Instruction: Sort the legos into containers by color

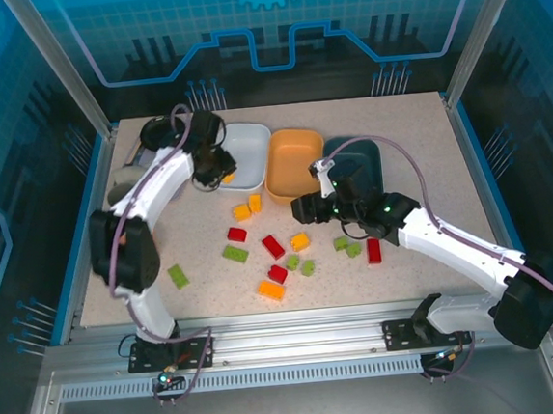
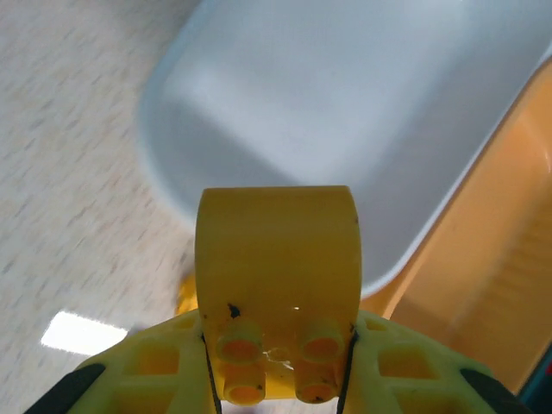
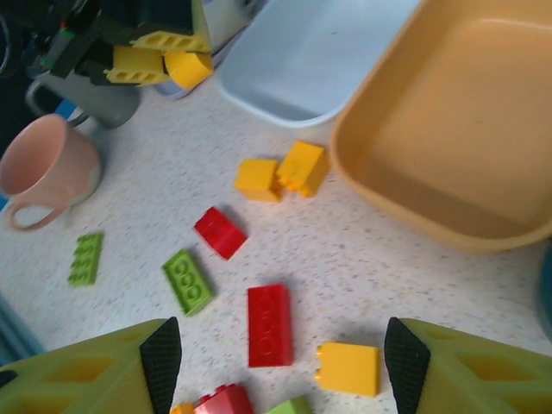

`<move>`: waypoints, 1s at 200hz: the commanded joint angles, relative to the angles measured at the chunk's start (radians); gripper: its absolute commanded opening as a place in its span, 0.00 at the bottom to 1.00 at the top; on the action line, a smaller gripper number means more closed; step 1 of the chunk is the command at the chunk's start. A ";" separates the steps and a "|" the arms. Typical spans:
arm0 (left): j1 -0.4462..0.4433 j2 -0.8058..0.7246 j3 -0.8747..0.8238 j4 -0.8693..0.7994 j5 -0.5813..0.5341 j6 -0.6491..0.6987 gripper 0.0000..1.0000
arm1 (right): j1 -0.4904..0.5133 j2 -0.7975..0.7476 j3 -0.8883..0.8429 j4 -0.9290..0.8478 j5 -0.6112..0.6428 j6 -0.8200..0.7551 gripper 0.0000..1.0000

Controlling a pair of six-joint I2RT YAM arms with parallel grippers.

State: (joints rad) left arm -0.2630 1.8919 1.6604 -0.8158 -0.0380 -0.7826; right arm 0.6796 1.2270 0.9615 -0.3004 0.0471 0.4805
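Note:
My left gripper (image 1: 217,170) is shut on a yellow lego (image 2: 276,276), held well above the table at the near left edge of the white dish (image 2: 345,103). The right wrist view catches that lego (image 3: 190,67) at its top left. The orange dish (image 1: 292,162) and dark teal dish (image 1: 362,161) stand to the right of the white dish (image 1: 245,152). My right gripper (image 3: 283,362) hangs open above a red lego (image 3: 269,324) and a yellow lego (image 3: 348,368). Red, yellow and green legos lie scattered in front of the dishes.
A pinkish cup-like bowl (image 3: 41,168) stands at the left, with a small black pan (image 1: 154,131) behind it. Two yellow legos (image 3: 280,172) lie close to the orange dish's front edge (image 3: 414,216). A green lego (image 1: 178,276) lies apart at the near left.

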 commanded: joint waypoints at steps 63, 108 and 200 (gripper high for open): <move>0.043 0.497 0.524 -0.215 0.081 0.115 0.30 | -0.045 0.020 -0.076 -0.384 0.187 0.019 0.60; 0.040 0.432 0.506 -0.205 0.105 0.114 0.65 | -0.051 0.142 -0.075 -0.379 0.169 -0.080 0.63; -0.105 -0.243 -0.192 0.092 0.207 0.039 0.75 | -0.111 0.389 -0.003 -0.348 0.127 -0.123 0.55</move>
State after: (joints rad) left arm -0.3202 1.7782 1.6341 -0.8112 0.1005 -0.7048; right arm 0.5800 1.5845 0.9245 -0.6609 0.2020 0.3721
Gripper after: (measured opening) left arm 0.743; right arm 0.573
